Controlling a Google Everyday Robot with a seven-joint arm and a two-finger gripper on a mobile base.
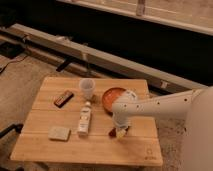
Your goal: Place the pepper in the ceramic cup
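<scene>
- Lying on the table (45,117) just below the frame's centre, the pepper (112,132) is seen as a small pale yellow patch, partly covered by the gripper.
- The gripper (120,132) is positioned right at the pepper's right side; whether it is wide, narrow or gripping cannot be told.
- The cup (87,88), pale, round and handleless, is stood upright up and to the left, well apart from the pepper.
- An orange-red bowl (112,97) is set just right of the cup.

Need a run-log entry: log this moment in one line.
step: pick | gripper: down at pepper, in front of bowl | cup: upright, beside bowl | pepper in cup: not yet
</scene>
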